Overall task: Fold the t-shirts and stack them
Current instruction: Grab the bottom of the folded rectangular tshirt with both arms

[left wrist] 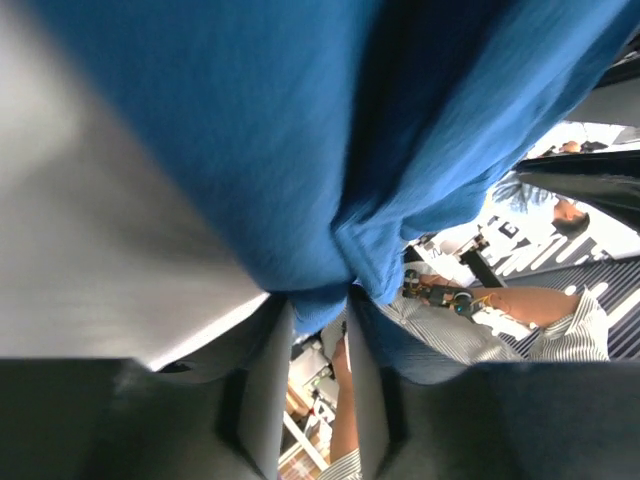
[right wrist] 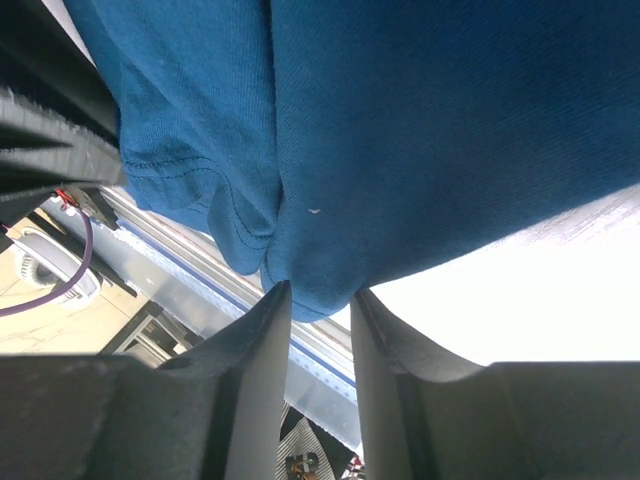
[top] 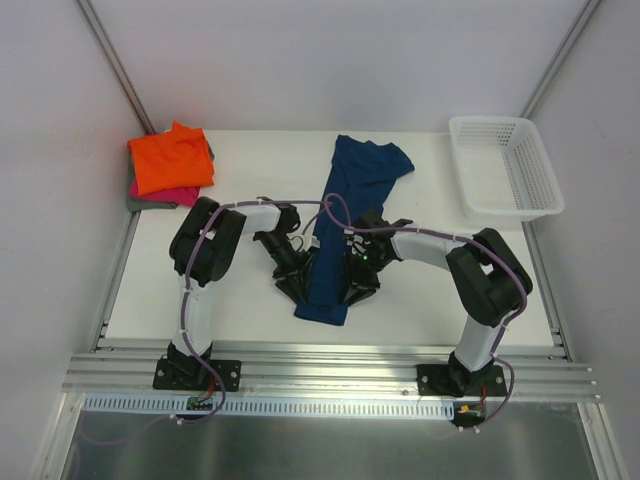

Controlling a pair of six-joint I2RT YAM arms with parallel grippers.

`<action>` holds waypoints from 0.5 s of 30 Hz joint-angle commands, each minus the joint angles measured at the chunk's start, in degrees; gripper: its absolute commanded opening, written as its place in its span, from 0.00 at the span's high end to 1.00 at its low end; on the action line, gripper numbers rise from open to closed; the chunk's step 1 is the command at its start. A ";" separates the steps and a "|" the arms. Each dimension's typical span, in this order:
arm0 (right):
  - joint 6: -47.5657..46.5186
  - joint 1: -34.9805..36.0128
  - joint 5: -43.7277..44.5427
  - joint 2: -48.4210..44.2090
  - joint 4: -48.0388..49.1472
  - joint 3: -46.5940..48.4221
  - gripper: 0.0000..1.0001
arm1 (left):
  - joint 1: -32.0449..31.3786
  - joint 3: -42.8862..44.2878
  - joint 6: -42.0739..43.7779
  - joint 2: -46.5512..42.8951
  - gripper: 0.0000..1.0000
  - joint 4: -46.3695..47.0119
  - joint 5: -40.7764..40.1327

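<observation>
A navy blue t-shirt, folded into a long narrow strip, runs from the back of the white table toward its near edge. My left gripper and right gripper flank the strip's near end, one on each side. In the left wrist view the left gripper is closing on a bunched hem of the blue cloth, its fingertips still apart. The right gripper is likewise still closing on a fold of the blue cloth. A folded orange t-shirt tops a pink one and a grey one at the back left.
A white lattice basket stands at the back right corner. The table's near edge is an aluminium rail just below the shirt's near end. White walls close in the left, right and back sides.
</observation>
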 commanded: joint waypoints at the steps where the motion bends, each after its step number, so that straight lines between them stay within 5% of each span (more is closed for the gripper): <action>1: -0.65 -0.10 -0.32 -2.35 0.21 -0.99 0.67 | -0.55 0.84 -0.12 2.72 0.76 -1.05 1.72; 4: -0.65 -0.10 -0.49 -2.70 1.00 -2.22 0.73 | -0.73 1.10 0.32 2.28 0.81 -1.14 2.43; 7: -1.26 -0.01 -0.67 -2.35 1.18 -2.05 0.91 | -0.82 0.67 0.85 1.23 0.88 -1.14 2.69; 10: -2.32 -0.54 -0.06 -2.52 0.04 -0.39 1.00 | -0.82 0.05 1.64 -0.62 0.91 -1.49 3.04; 15: -5.04 -2.20 2.49 -5.59 -1.90 1.47 1.00 | -1.25 -0.56 2.95 -5.01 1.00 -1.93 1.64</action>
